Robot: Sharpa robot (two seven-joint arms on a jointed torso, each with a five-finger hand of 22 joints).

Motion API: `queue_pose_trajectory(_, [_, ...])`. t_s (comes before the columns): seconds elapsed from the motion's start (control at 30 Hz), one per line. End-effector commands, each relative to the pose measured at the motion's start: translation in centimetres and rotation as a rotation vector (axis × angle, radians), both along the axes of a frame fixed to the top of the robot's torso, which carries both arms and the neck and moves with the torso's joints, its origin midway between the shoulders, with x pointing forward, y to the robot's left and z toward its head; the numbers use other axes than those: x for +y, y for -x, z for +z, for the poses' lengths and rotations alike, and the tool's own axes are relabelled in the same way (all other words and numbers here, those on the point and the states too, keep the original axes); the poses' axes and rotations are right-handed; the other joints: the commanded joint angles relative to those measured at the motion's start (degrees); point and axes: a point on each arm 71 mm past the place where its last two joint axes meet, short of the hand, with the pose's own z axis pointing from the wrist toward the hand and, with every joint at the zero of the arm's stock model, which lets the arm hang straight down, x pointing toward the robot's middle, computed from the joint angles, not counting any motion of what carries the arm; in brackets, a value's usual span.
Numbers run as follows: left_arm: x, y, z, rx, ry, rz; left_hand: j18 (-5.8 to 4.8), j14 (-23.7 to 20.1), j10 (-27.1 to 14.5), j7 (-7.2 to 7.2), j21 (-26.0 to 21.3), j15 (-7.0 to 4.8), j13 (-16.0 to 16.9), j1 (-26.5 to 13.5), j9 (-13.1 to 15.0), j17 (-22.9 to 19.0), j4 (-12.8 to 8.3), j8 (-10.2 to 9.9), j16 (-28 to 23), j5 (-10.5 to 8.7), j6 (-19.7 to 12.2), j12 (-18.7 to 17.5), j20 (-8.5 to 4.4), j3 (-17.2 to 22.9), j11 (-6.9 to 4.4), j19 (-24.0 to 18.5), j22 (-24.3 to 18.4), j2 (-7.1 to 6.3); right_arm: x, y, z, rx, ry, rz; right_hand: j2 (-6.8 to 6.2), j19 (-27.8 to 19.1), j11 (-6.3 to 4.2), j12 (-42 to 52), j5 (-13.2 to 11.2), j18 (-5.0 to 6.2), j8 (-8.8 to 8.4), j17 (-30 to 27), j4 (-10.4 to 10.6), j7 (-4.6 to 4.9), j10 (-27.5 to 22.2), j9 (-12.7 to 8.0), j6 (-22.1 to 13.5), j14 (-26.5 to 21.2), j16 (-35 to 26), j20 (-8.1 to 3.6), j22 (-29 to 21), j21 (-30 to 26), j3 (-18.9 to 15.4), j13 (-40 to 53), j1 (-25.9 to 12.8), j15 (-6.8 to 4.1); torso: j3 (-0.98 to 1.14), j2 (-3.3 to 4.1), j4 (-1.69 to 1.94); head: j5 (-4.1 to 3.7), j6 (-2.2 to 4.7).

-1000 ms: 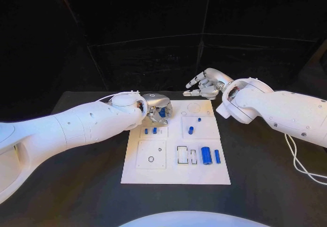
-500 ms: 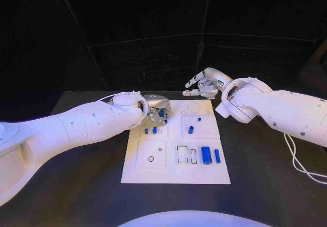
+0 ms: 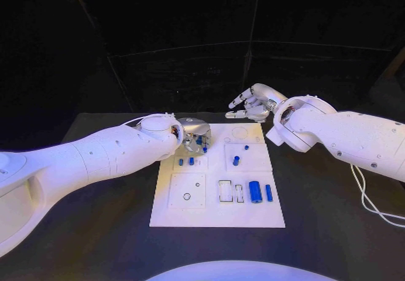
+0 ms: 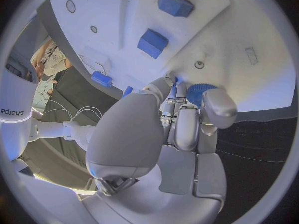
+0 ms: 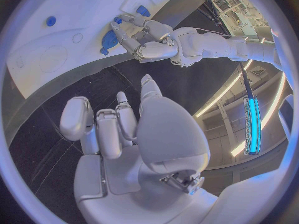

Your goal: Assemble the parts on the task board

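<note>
My left hand (image 3: 194, 132) sits at the far left corner of the task board (image 3: 218, 218), fingers pinching a round blue part (image 4: 198, 92). My right hand (image 3: 253, 104) hovers beyond the board's far edge, fingers loosely spread, holding nothing. I see the black desk (image 3: 101, 234) beneath, dark curtains behind.

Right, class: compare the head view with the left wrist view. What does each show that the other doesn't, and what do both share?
Head view alone: the whole white board on the black table, plus the right robot hand raised beyond its far edge, holding nothing. Left wrist view alone: a close look at the fingers pinching a blue part. Both: the left robot hand, the board and blue parts.
</note>
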Motion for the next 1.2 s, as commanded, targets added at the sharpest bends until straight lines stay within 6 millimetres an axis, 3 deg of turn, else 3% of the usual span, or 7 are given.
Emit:
queue_pose_trajectory(0.03, [0.02,-0.02,-0.14,0.011,-0.016,-0.002,-0.97,0.8,0.4,0.01,0.3,-0.37,0.0,-0.5,-0.1,0.0,-0.1,-0.4,-0.1,-0.26,0.5,-0.4,-0.09,0.4,-0.01,0.4,0.0,0.09,0.11,0.00,0.20,-0.013,-0.004,0.005,0.39,-0.3,0.04,-0.2,0.2,0.70,0.36,3.2,0.1,0.13,-0.3,0.0,-0.3,3.5,-0.3,0.04,-0.1,-0.4,-0.3,0.2,-0.1,-0.31,0.02,-0.01,0.07,-0.02,-0.03])
queue_pose_trajectory(0.3, [0.01,-0.03,-0.33,0.023,-0.026,0.003,-1.07,0.9,1.6,-0.08,1.0,-0.54,-0.3,-0.8,-0.3,-0.2,-0.1,-0.6,0.0,-0.26,1.1,-0.6,-0.20,1.0,-0.25,0.4,0.8,0.25,0.13,0.00,0.20,-0.013,-0.004,0.005,0.39,-0.3,0.04,-0.2,0.2,0.70,0.36,3.2,0.1,0.13,-0.3,0.0,-0.3,3.5,-0.3,0.04,-0.1,-0.4,-0.3,0.2,-0.1,-0.31,0.02,0.01,0.01,0.02,-0.06])
queue_pose_trajectory(0.6, [-0.11,0.00,-0.46,0.028,-0.028,-0.001,-1.52,1.0,5.6,-0.66,3.5,-1.26,-0.7,-1.0,-0.6,-0.6,-0.7,-0.6,0.2,-0.27,3.9,-1.6,-0.81,3.4,-1.18,0.8,3.4,1.52,0.15,0.01,0.20,-0.013,-0.004,0.006,0.49,-0.3,0.03,-0.2,0.2,0.69,0.39,3.2,0.1,0.12,-0.2,0.0,-0.3,3.5,-0.3,0.03,-0.1,-0.4,-0.4,0.3,0.0,-0.31,0.04,0.01,0.00,0.01,-0.10])
queue_pose_trajectory(1.2, [0.84,0.46,0.15,-0.027,0.050,0.018,-1.85,1.0,7.5,-0.21,5.2,-1.33,-1.0,-1.8,-0.8,-1.2,-1.1,-1.0,0.2,-0.25,5.1,-3.4,-0.97,4.5,-1.10,1.2,5.0,1.33,0.04,-0.04,0.19,-0.014,-0.004,0.003,0.50,-0.3,0.03,-0.1,0.2,0.69,0.40,3.2,0.1,0.12,-0.2,0.0,-0.3,3.5,-0.3,0.03,-0.1,-0.4,-0.4,0.3,0.0,-0.31,0.00,-0.04,0.08,-0.12,0.20])
